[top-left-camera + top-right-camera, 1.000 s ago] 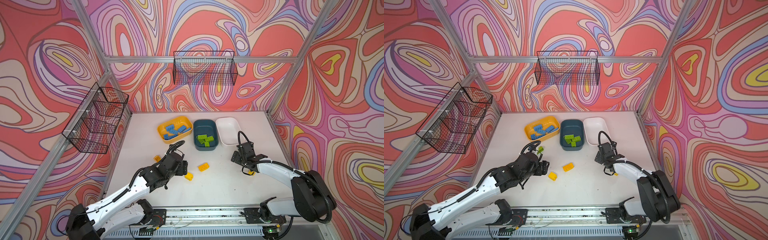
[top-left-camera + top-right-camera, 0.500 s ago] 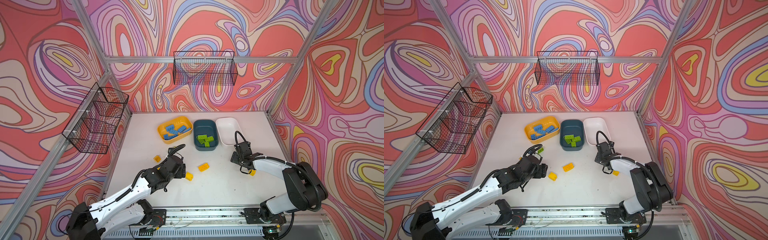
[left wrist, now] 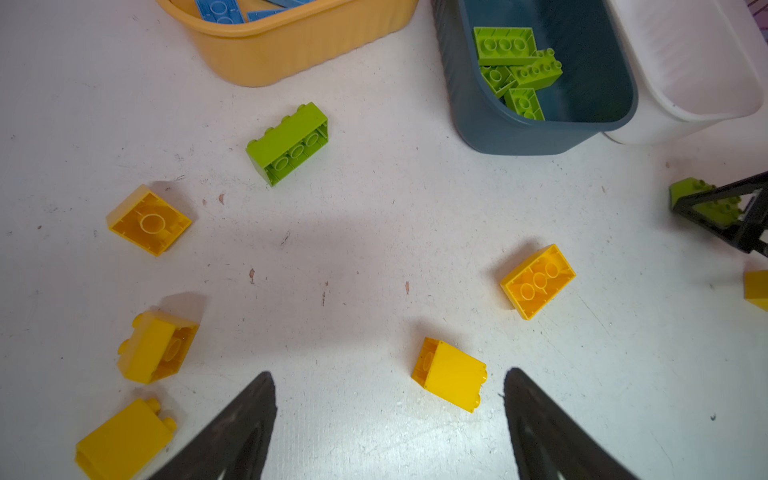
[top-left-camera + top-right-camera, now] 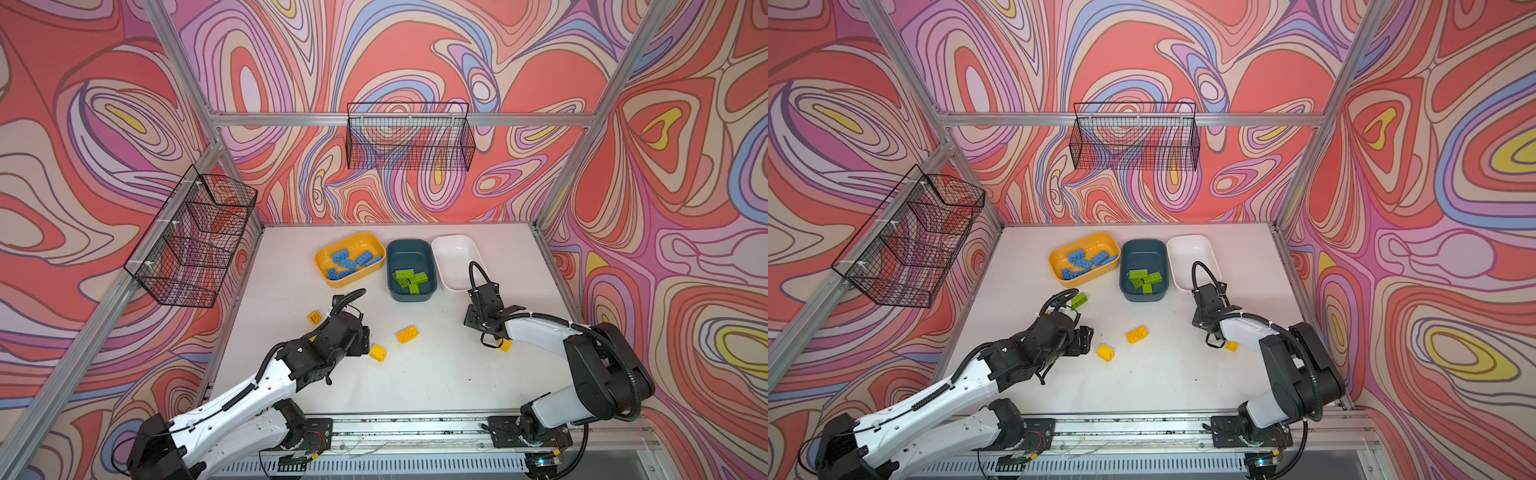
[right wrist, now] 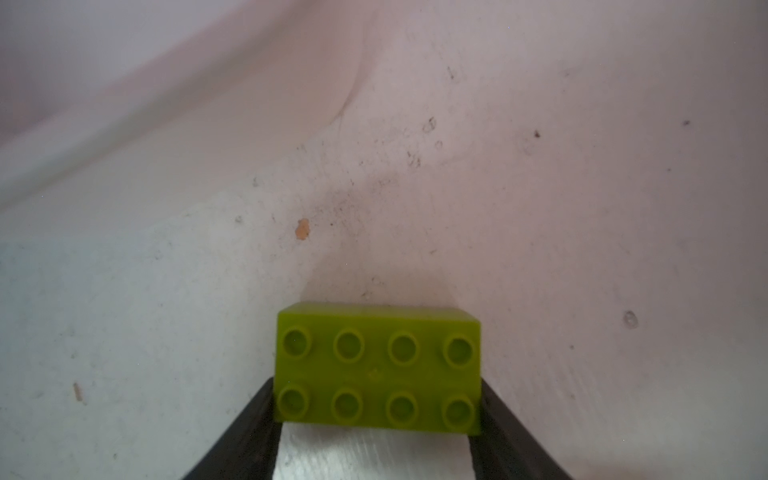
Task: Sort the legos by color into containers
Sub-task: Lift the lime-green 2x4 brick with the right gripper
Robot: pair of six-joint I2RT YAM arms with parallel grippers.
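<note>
Two grippers, two states. The right gripper (image 5: pixel 376 388) has its jaws pressed against the short ends of a lime green brick (image 5: pixel 376 365). The brick is studs up, its long axis running straight across from finger to finger, near the white tub's (image 4: pixel 455 257) near end. Whether it rests on the tabletop (image 4: pixel 436 374) I cannot tell.

The left gripper (image 3: pixel 390 415) stands wide, holding nothing. A yellow brick (image 3: pixel 451 374) lies on its side just ahead, nearer one finger. Beyond it, a second green brick (image 3: pixel 289 143) lies on its side, studs toward the yellow tub (image 4: pixel 357 241) of blue bricks (image 4: pixel 347 264).

The teal tub (image 4: pixel 409 249), with green bricks (image 4: pixel 409 278) inside, sits between the other tubs. Bare tabletop lies open between the arms.
</note>
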